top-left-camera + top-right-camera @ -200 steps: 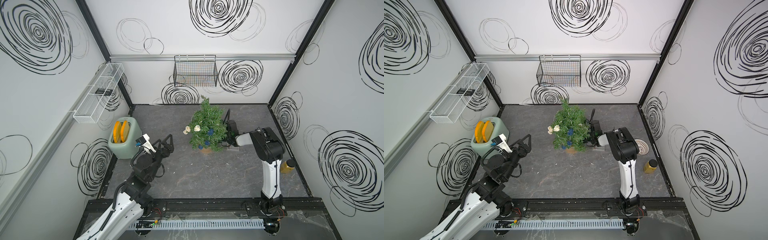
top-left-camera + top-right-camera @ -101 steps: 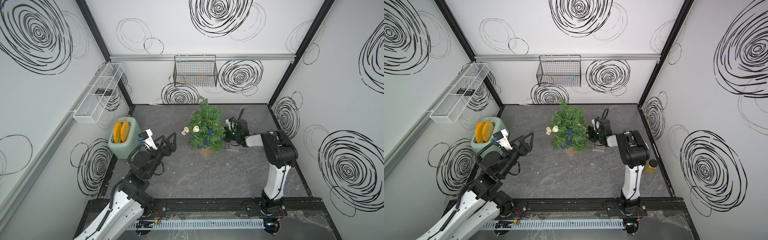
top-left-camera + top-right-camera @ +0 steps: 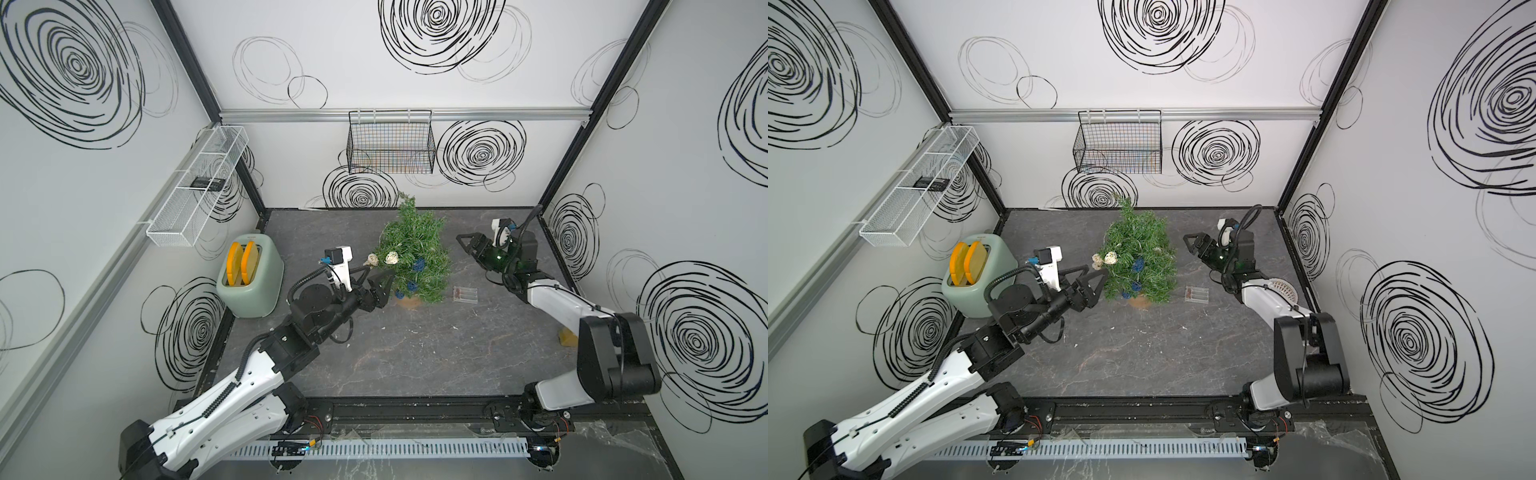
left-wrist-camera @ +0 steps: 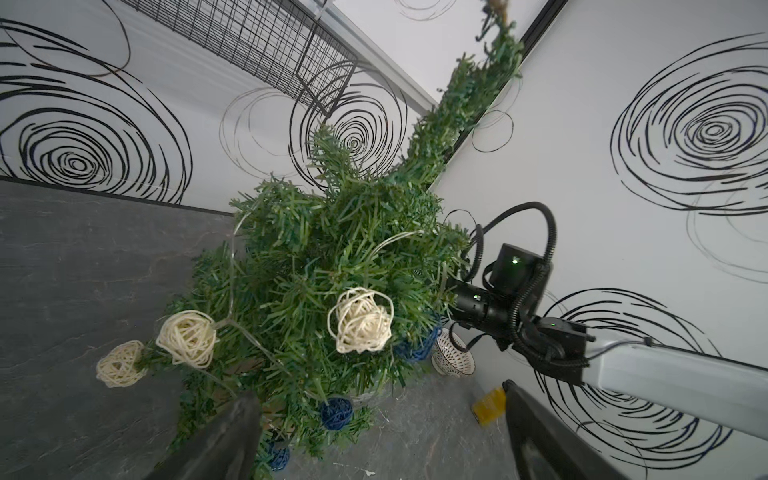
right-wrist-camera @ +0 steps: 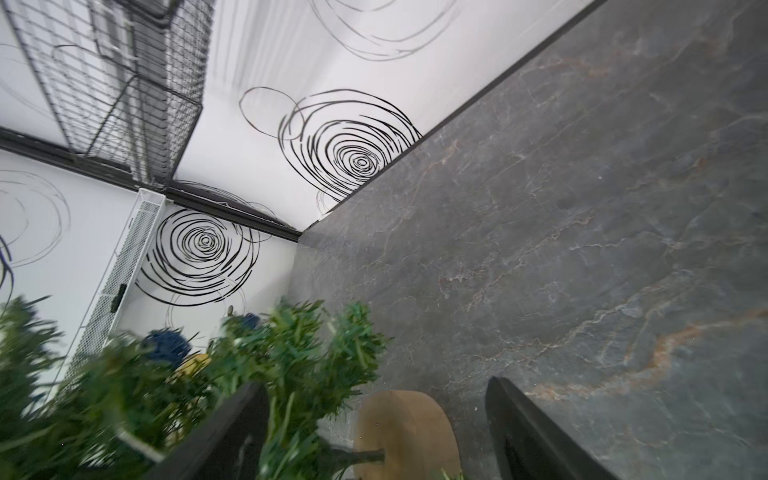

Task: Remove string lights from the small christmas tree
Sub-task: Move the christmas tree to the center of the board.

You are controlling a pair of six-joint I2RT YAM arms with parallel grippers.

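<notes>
I see the small christmas tree (image 3: 417, 249) mid-frame in both top views, string lights (image 3: 391, 258) draped over it. My left gripper (image 3: 380, 273) gapes just beside them; right gripper (image 3: 465, 243) spread wide, empty. At left, the toaster (image 3: 253, 291) holds two orange slices (image 3: 243, 264); the white wall rack (image 3: 183, 216) one dark item (image 3: 204, 183).

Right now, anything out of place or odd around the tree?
Nothing spilled or broken. The string lights sit loose on the small christmas tree, one cream ball sticking out past the branches. A small clear case lies flat on the table beside the tree, with pale flecks scattered nearby.
</notes>
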